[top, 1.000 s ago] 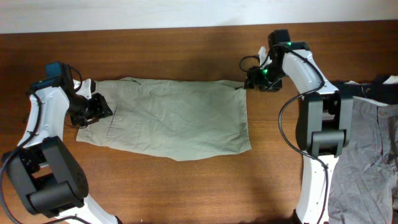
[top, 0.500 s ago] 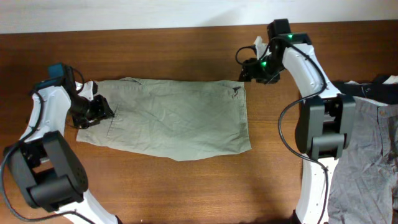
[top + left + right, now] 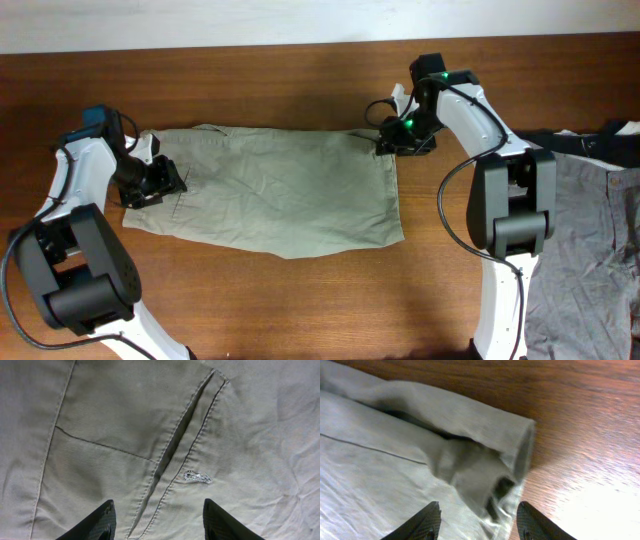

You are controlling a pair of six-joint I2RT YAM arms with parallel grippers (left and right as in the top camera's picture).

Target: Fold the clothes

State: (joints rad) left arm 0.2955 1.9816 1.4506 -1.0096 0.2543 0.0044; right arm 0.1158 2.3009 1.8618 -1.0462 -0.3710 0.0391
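Shorts (image 3: 270, 190) in a pale khaki colour lie spread flat in the middle of the brown table (image 3: 300, 70). The pocket end is on the left and the leg hem is on the right. The left claw (image 3: 150, 180) hangs over the pocket end. Its two fingers are wide apart and hold nothing, with the pocket slit (image 3: 175, 445) just past them. The right claw (image 3: 392, 140) is at the far right corner. It is half open and closing and has nothing pinched, though a crumpled bit of hem (image 3: 480, 470) sits right by its fingers. Grey trousers (image 3: 580, 250) and a black garment (image 3: 570, 145) wait at the right edge, well apart from the shorts. The shorts look soft, thin and light. They will likely flop and bend wherever they are lifted, and they cannot break. They may slide a little on the smooth wood. The best places to grab look like the thick edges: the hem corner on the right and the seam by the pocket on the left. Each pinch should take both layers together.
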